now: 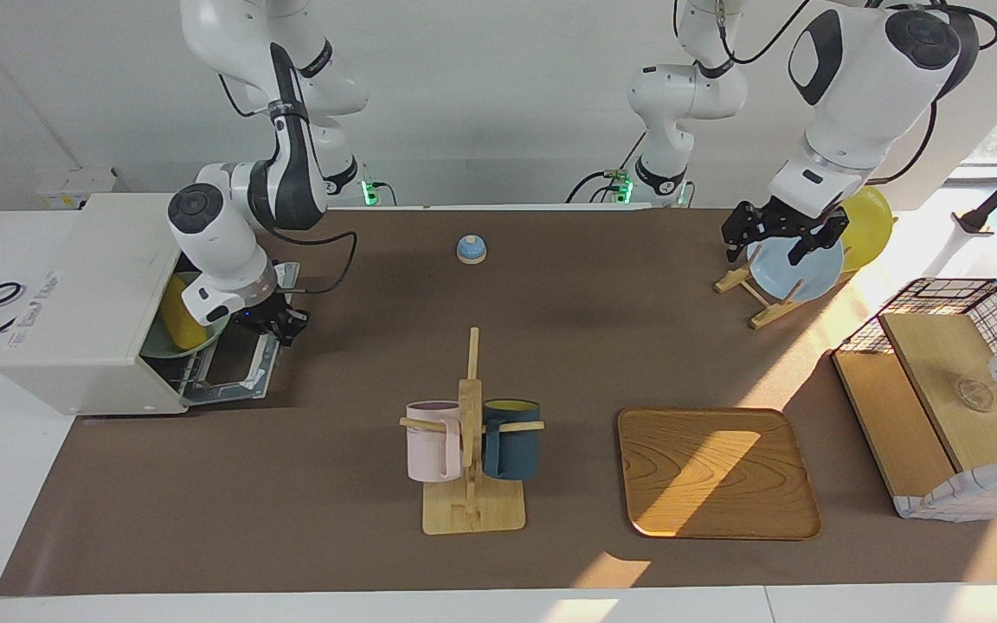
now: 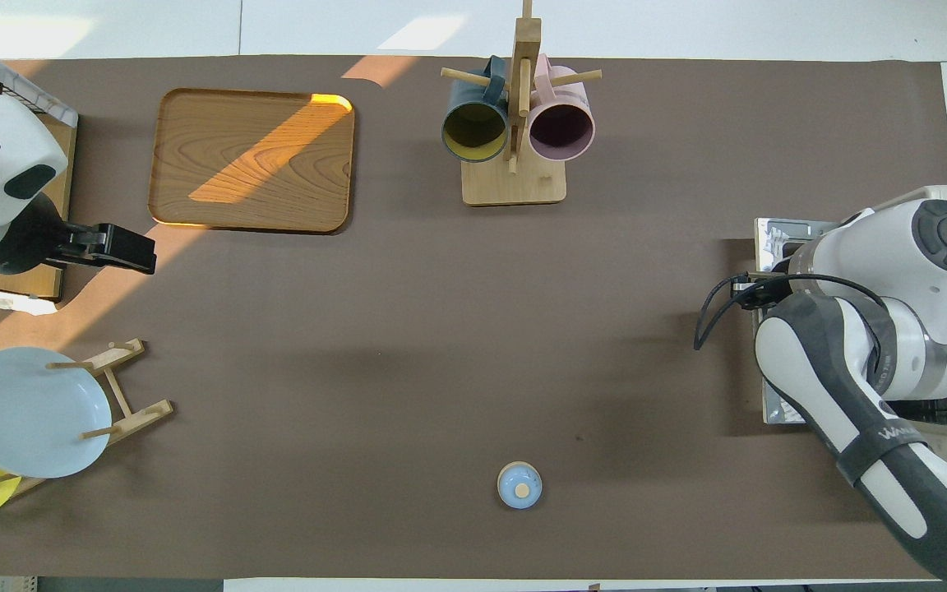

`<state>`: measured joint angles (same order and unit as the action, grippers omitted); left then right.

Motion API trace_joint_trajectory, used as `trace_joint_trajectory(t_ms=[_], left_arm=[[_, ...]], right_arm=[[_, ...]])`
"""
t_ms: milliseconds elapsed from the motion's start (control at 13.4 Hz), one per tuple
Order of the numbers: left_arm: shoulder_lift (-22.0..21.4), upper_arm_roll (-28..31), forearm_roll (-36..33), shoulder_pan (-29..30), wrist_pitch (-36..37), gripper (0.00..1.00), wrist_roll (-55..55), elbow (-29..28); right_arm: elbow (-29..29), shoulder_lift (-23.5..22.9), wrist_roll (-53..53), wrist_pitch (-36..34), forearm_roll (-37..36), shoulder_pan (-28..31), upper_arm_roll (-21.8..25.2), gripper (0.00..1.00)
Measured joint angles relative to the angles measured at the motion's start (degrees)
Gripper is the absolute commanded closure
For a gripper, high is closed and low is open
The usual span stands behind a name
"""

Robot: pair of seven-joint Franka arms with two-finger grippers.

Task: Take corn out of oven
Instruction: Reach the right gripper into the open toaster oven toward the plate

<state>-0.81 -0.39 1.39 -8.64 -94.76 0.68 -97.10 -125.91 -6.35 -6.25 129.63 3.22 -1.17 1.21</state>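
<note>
Oven door's down, corn not out yet

The oven (image 1: 74, 303), left of frame, lies open; corn (image 1: 178, 320) sits inside on a green dish; right gripper (image 1: 278, 324) jaws shut, at the lowered door; left gripper (image 1: 771, 238) jaws spread, waiting upper right.

My right arm bends down low toward its own end of the table, wrist tipped forward, and my right gripper (image 1: 278, 327) hangs close above the surface with its fingertips pressed together. My left arm waits raised (elbow high, wrist angled down), my left gripper (image 1: 777, 240) spread wide with nothing between its fingers.
</note>
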Motion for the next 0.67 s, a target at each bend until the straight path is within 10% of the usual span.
trace_joint_trajectory(t_ms=[672], left_arm=[[0.00,0.00,0.00,0.00,0.00,0.00,0.00,0.00]], right_arm=[[4.14,-2.23,-3.63,-2.88,2.20,-3.83,0.17,1.00]])
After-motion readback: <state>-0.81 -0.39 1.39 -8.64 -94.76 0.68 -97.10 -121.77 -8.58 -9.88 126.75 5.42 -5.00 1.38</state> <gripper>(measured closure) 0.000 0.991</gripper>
